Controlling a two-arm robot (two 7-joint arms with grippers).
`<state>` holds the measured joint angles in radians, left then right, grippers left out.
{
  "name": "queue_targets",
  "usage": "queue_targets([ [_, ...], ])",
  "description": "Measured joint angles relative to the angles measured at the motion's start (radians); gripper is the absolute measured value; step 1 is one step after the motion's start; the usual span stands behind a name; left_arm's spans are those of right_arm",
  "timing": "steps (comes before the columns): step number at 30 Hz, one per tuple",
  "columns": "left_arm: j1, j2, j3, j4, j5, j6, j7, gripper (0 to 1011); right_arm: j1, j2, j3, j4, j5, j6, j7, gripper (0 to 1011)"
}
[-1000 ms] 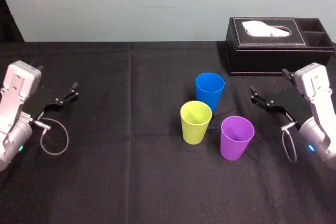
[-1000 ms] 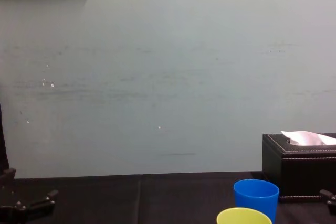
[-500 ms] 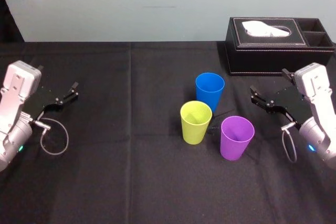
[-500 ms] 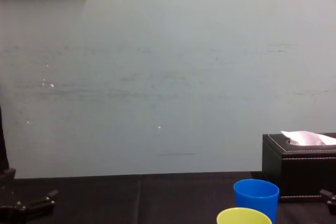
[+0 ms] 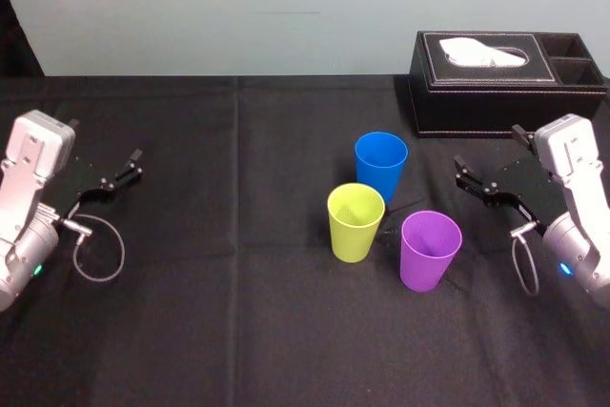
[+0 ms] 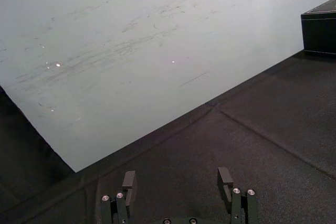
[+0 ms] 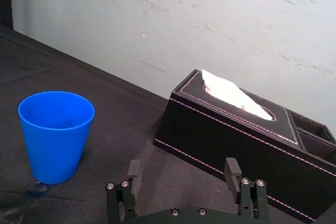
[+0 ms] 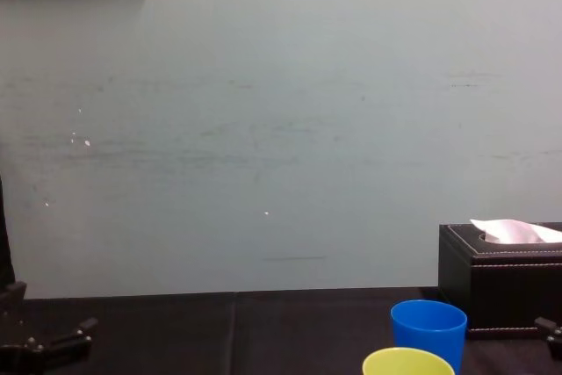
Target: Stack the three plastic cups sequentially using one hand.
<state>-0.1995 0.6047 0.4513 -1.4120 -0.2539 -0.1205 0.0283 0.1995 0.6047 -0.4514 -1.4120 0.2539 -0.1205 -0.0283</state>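
Three plastic cups stand upright and apart right of the table's middle: a blue cup [image 5: 381,165] [image 7: 55,135] [image 8: 428,332] farthest back, a yellow-green cup [image 5: 355,222] [image 8: 408,363] in front of it to the left, and a purple cup [image 5: 430,251] nearest on the right. My right gripper [image 5: 487,148] [image 7: 182,168] hovers open and empty just right of the cups, level with the blue one. At the table's left side, my left gripper [image 5: 104,139] [image 6: 177,178] is open and empty.
A black tissue box [image 5: 505,81] [image 7: 237,126] [image 8: 500,278] with a white tissue stands at the back right, just behind the right gripper. A black cloth [image 5: 238,312] covers the table; a pale wall runs along its far edge.
The right gripper has not moved. The cups and the left arm have not moved.
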Motion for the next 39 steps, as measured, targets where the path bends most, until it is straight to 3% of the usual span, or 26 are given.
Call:
queue_targets([
  [39,0.0,0.0,0.0,0.0,0.0,0.0,0.0,1011,0.0,0.0,0.0,0.0,0.0,0.0,0.0,1003],
])
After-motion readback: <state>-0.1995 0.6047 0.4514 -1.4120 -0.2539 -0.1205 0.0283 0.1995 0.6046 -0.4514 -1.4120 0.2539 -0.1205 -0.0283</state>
